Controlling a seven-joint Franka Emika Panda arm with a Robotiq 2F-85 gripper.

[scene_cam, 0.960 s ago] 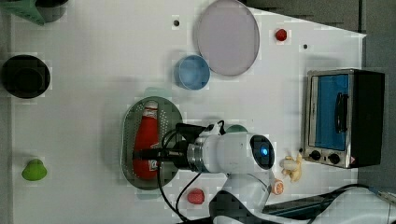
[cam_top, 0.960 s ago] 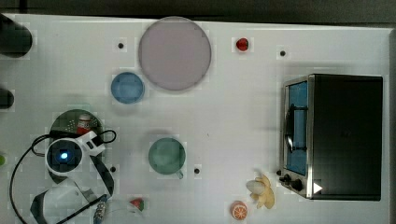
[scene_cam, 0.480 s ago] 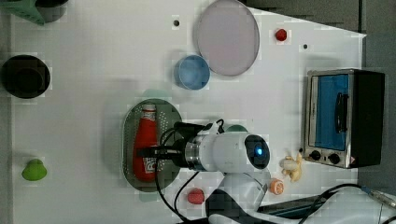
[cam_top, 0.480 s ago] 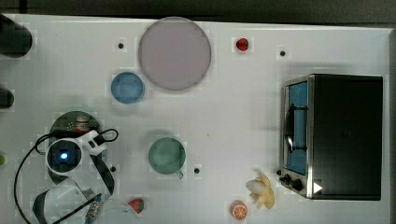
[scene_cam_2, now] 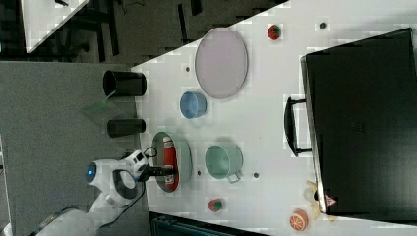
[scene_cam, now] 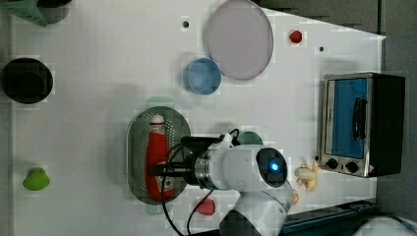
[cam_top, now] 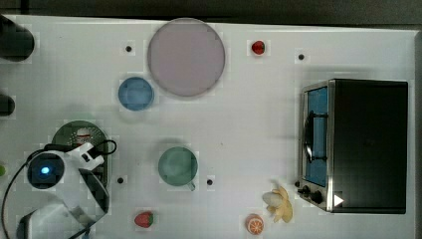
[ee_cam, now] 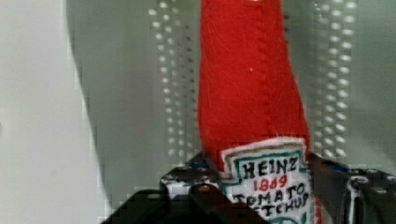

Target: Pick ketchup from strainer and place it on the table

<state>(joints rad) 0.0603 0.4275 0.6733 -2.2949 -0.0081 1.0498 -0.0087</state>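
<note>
Ketchup bottle point(scene_cam: 157, 157) lying lengthwise in strainer point(scene_cam: 137, 147) on bench point(scene_cam: 98, 59), gripper point(scene_cam: 164, 170) jaws pinching its labelled lower body, apparently square across the width for a clean lift.

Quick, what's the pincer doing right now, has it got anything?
Pincer: closed on the ketchup at its label end, bottle lying in the strainer.

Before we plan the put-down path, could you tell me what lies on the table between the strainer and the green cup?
In the top view, the strip of table between the strainer and the green cup holds one small dark dot; otherwise bare.
</note>
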